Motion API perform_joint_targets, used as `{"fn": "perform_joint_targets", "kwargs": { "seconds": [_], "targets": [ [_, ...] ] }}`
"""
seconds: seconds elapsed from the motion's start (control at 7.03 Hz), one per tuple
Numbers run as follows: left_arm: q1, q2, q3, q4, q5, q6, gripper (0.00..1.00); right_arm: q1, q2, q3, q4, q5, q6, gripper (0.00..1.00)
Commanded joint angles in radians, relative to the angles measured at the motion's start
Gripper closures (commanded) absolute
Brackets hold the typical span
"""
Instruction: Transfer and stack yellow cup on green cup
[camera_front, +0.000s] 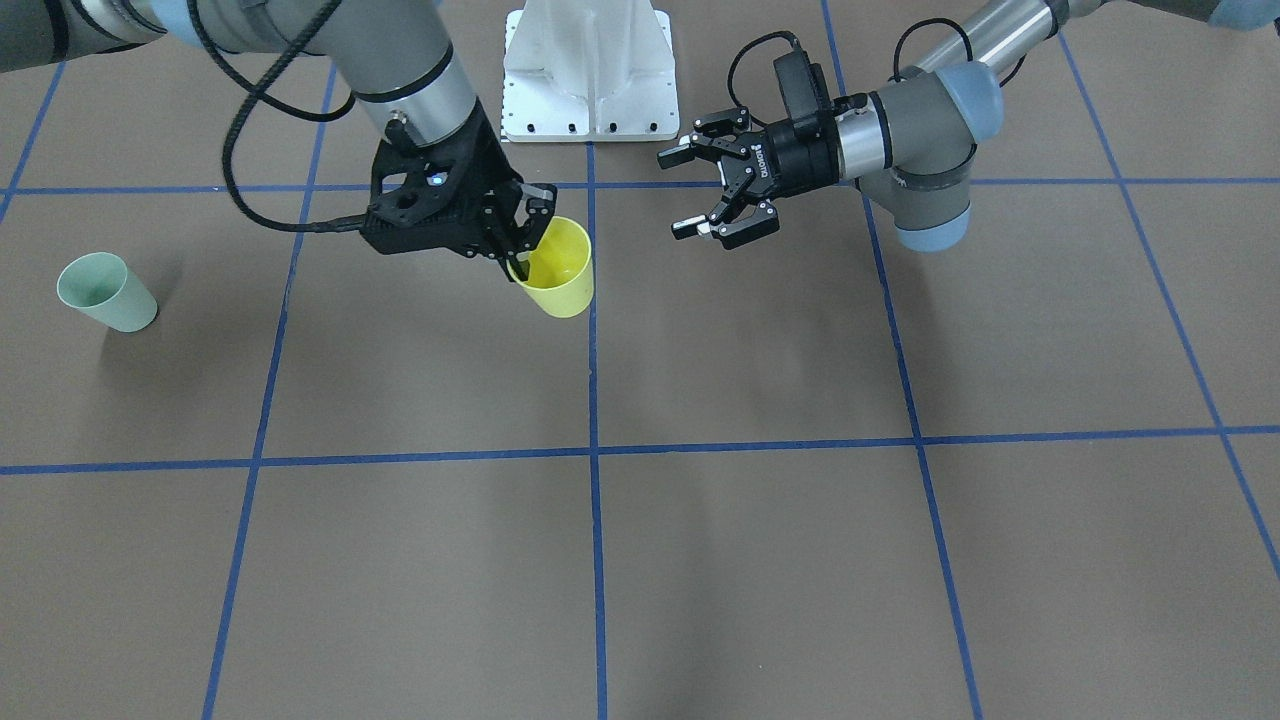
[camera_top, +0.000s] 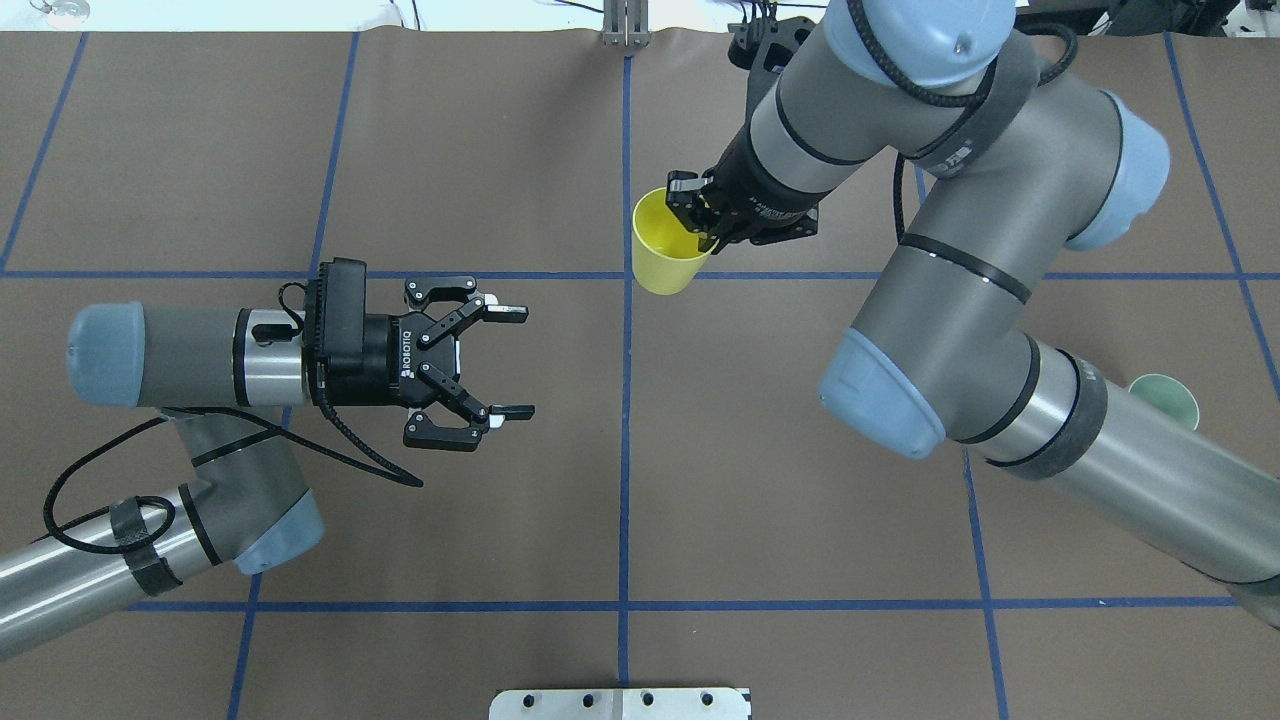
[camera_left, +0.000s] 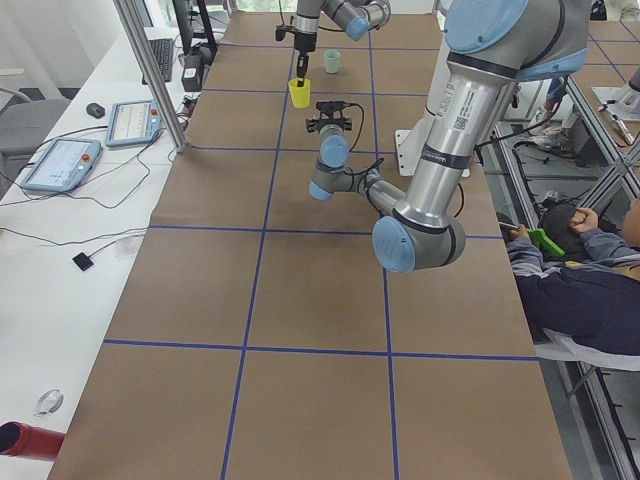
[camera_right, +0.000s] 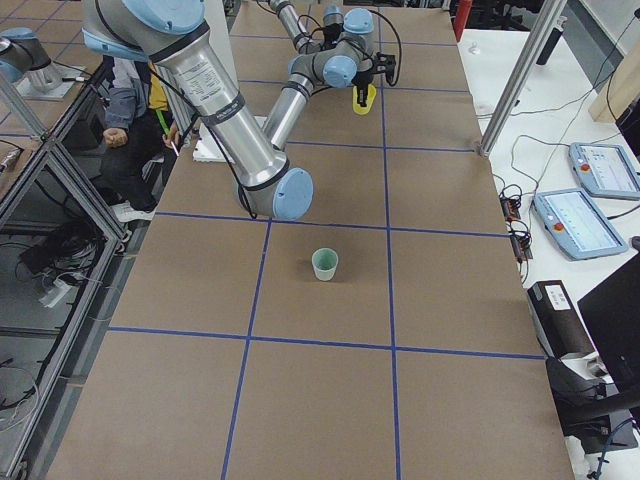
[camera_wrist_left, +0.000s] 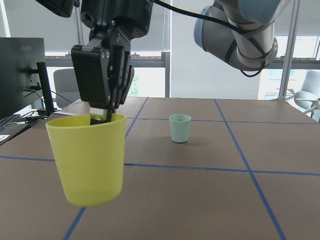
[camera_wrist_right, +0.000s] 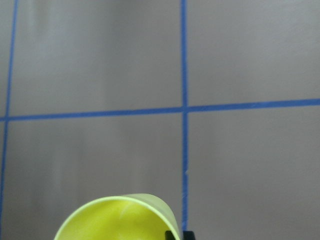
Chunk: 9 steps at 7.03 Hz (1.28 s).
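The yellow cup (camera_front: 560, 275) hangs slightly tilted well above the table near the centre line, close to the robot's base. My right gripper (camera_front: 527, 235) is shut on its rim, one finger inside and one outside. From my left wrist view the yellow cup (camera_wrist_left: 90, 157) is close, with the right gripper's fingers (camera_wrist_left: 107, 107) on its rim. The green cup (camera_front: 105, 292) stands upright and alone far out on my right side; the green cup (camera_top: 1165, 395) is partly hidden by my right arm in the overhead view. My left gripper (camera_top: 518, 362) is open and empty, pointing toward the centre line.
A white mount plate (camera_front: 590, 70) sits at the table's robot side. Blue tape lines (camera_front: 593, 450) grid the brown table. A person (camera_left: 580, 270) sits beyond the robot's side of the table. Control tablets (camera_left: 60, 165) lie on a side bench.
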Motion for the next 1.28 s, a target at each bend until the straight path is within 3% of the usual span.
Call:
{"fn": "perform_joint_targets", "kwargs": {
  "seconds": [0.0,0.28,0.57,0.85,1.14],
  "targets": [
    [-0.035,0.008,-0.016,0.096,0.050,-0.086,0.00,0.115,-0.037,0.000,-0.034,0.019,-0.038,1.00],
    [-0.154,0.043,-0.030,0.242,0.045,-0.125,0.00,0.213,-0.115,0.003,-0.034,0.067,-0.191,1.00],
    [-0.274,0.143,-0.124,0.517,0.043,-0.129,0.00,0.261,-0.221,0.052,-0.034,0.073,-0.299,1.00],
    [-0.374,0.296,-0.308,0.906,-0.024,-0.114,0.01,0.296,-0.337,0.109,-0.034,0.078,-0.374,1.00],
    [-0.461,0.327,-0.445,1.397,-0.081,-0.091,0.01,0.348,-0.422,0.117,-0.026,0.145,-0.477,1.00]
  ]
}}
